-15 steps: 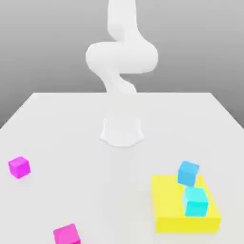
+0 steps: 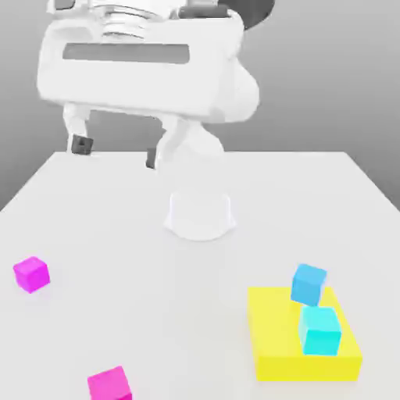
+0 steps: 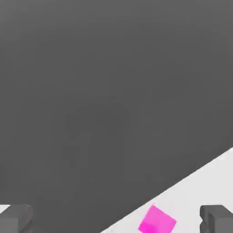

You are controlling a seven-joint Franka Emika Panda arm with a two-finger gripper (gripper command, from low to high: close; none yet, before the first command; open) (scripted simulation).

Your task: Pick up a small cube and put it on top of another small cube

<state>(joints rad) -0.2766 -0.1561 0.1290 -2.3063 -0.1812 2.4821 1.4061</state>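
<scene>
Exterior view's left: cubes point(image 2: 32, 275) on table point(image 2: 172, 312); right: other cubes point(image 2: 319, 331), seemingly on block point(image 2: 273, 332).

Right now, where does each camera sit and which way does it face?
Exterior view: off the arm, facing the robot base across the table; arm and open gripper show.
Hand view: on the hand, looking out past both fingertips, over the table edge.
Shared: table, gripper fingers, at least one pink cube; which one, I can't tell.
</scene>
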